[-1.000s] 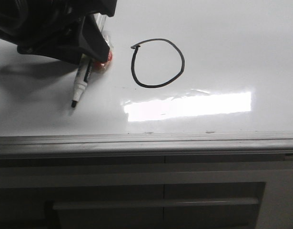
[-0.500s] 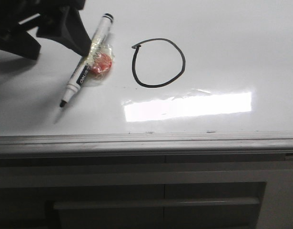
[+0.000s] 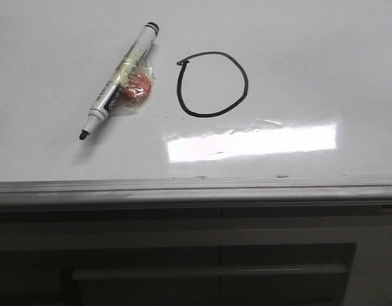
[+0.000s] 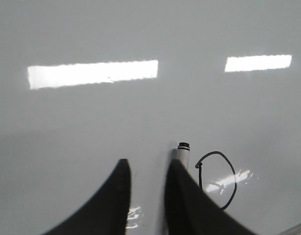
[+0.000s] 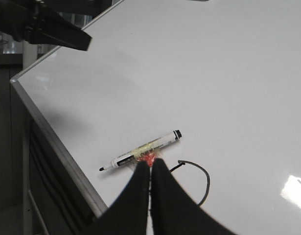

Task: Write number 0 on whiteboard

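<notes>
The number 0 point(image 3: 211, 115) is a thin black ring on the whiteboard point(image 3: 297, 51). A black-and-white marker point(image 3: 119, 80) lies flat to the ring's left, tip toward the near edge, with an orange lump point(image 3: 138, 86) taped to its barrel. My left gripper point(image 4: 148, 164) is open and empty above the board; the marker's end point(image 4: 183, 152) and the ring point(image 4: 233, 181) show past one finger. My right gripper point(image 5: 150, 164) is shut and empty, raised above the marker point(image 5: 140, 152) and the ring point(image 5: 207, 183). Neither gripper shows in the front view.
A grey metal rail point(image 3: 196, 188) runs along the board's near edge, with a dark panelled cabinet front point(image 3: 208, 268) below it. A bright rectangular glare point(image 3: 253, 141) lies near the ring. The left arm point(image 5: 47, 27) hangs above the board's corner.
My left gripper has let go of the marker and drawn away up and left out of the front view. The marker now lies free on the board.
</notes>
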Motion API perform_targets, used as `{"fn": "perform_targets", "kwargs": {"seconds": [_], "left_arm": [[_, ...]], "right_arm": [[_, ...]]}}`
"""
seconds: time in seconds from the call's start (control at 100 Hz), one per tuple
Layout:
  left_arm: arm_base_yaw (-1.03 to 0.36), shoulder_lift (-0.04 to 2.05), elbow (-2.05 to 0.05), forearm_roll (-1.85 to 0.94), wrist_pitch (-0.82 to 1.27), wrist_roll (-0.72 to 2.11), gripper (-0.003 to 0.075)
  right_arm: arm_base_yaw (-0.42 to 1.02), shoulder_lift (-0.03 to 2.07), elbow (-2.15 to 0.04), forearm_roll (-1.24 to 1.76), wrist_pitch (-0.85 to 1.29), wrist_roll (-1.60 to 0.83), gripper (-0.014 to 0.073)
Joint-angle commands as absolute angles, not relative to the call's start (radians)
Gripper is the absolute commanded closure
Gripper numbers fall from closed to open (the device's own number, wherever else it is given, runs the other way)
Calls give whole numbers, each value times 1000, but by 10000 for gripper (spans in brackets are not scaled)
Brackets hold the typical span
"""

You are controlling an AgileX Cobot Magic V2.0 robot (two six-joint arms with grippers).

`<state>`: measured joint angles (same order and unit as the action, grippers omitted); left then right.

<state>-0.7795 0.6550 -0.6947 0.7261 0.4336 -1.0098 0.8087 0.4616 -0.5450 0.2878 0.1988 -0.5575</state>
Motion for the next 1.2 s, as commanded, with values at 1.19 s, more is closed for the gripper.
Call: {"fn": "perform_targets", "kwargs": {"seconds": [1.19], "left_arm": [[-748,250,-348,920,362,-998,740]], "right_arm": [[802,307,-366,286,-46,-558,648]]}}
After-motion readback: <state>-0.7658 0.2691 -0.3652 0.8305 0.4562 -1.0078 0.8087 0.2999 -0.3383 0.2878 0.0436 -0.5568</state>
